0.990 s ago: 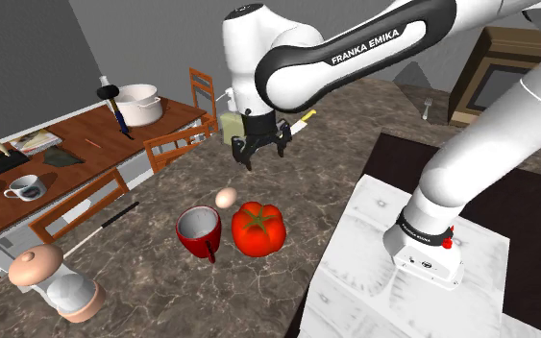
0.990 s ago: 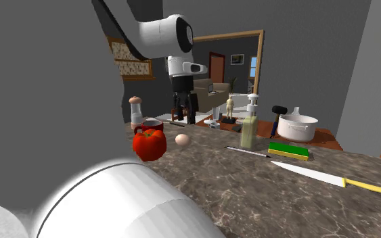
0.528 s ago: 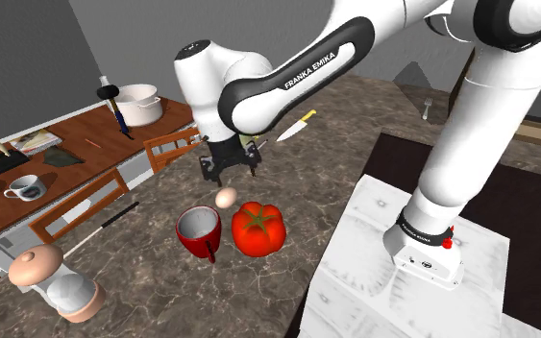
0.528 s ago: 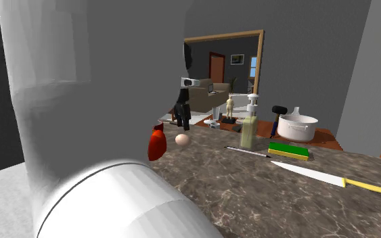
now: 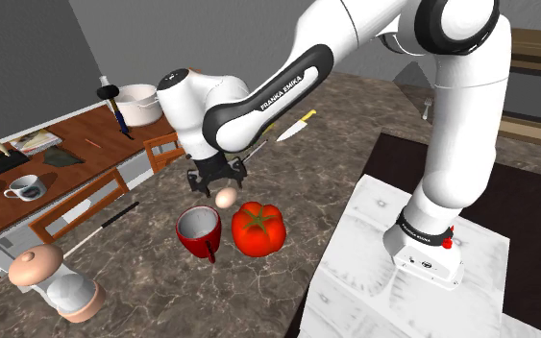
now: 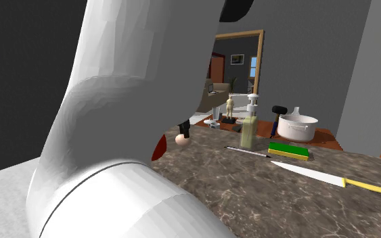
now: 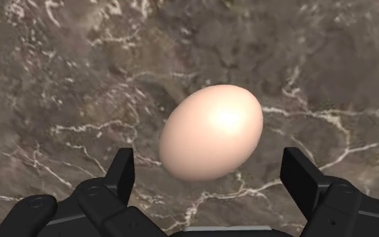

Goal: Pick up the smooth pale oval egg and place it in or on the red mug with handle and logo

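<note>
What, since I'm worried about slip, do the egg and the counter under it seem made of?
The pale pinkish oval egg looks smooth and satin, like shell: one soft highlight, no grain; shell or plastic cannot be told. The dark brown veined counter looks like polished stone, perhaps marble: white veins through mottled brown.

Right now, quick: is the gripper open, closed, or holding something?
Gripper: open, fingers apart on either side of the egg, not touching it; holding nothing.

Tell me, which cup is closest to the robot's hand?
The red mug, right by the gripper; the white mug sits far off on the wooden table.
</note>
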Tool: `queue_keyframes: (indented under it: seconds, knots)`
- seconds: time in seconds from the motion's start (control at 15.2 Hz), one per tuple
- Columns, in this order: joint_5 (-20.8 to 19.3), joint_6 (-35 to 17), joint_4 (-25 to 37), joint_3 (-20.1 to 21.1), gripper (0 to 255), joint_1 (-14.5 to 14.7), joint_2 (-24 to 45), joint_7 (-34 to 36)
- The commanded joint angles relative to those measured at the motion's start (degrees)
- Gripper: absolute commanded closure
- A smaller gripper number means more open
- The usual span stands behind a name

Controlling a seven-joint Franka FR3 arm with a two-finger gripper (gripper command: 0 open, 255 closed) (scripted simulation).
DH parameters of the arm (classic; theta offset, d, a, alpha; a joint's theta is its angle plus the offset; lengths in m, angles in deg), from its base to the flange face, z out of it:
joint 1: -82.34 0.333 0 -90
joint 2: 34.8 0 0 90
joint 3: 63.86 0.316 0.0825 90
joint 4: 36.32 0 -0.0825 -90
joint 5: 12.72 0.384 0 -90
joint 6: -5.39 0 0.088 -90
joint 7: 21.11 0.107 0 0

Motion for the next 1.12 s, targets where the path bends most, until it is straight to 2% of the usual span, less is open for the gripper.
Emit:
queue_keyframes:
  seconds: [0.0, 0.13, 0.66, 0.73, 1.06]
  knots:
    - [-0.74, -1.38, -0.88, -0.35, 0, 0.20, 0.75, 0.65]
    - [-1.59, -3.02, -1.96, -0.81, 0, 0.28, 1.55, 1.19]
    - [-1.58, -3.00, -1.96, -0.81, 0, 0.28, 1.55, 1.18]
    - [-1.58, -3.00, -1.96, -0.81, 255, 0.28, 1.55, 1.18]
    - [-1.58, -3.00, -1.95, -0.81, 255, 0.28, 1.54, 1.18]
